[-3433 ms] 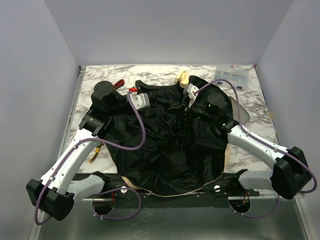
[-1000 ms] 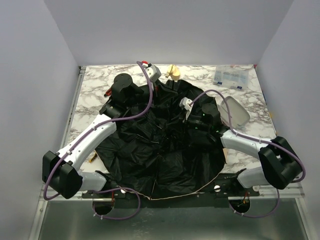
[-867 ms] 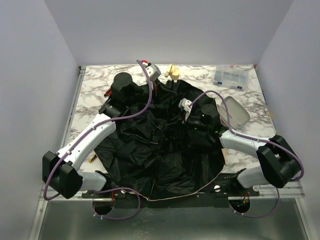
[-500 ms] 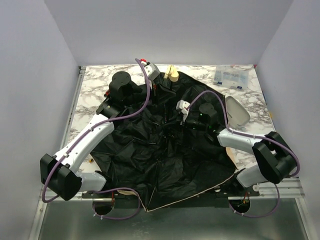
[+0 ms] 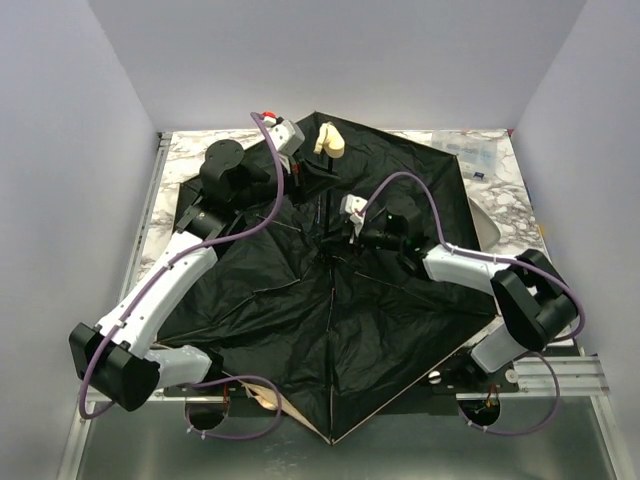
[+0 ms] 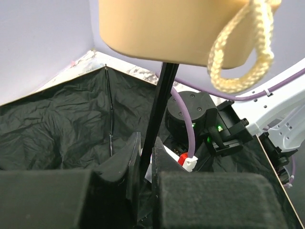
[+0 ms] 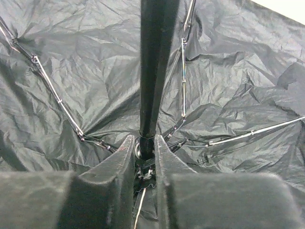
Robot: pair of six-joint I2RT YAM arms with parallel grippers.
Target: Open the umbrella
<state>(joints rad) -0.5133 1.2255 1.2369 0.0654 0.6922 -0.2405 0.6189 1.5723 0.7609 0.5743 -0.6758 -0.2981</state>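
The umbrella [image 5: 330,330] lies upside down, its black lining spread taut over most of the table, with a peach edge [image 5: 268,402] showing at the front. Its cream handle [image 5: 331,141] stands up at the back; in the left wrist view the handle [image 6: 171,28] and its cord loop [image 6: 238,52] fill the top. My left gripper [image 5: 306,176] [image 6: 145,155] is shut on the thin black shaft [image 6: 159,105] just below the handle. My right gripper [image 5: 337,228] [image 7: 146,148] is shut low on the shaft [image 7: 155,57], at the hub where the ribs [image 7: 57,95] fan out.
A clear plastic box [image 5: 478,155] sits at the back right, partly under the canopy's edge. A pale grey object [image 5: 492,228] peeks out at the right. Marble tabletop [image 5: 180,160] shows only at the back left and right edges. Grey walls close in three sides.
The crumpled canopy has snapped out wide and flat. My left gripper has lifted the handle back and up. My right gripper has slid down along the shaft to the hub and narrowed.
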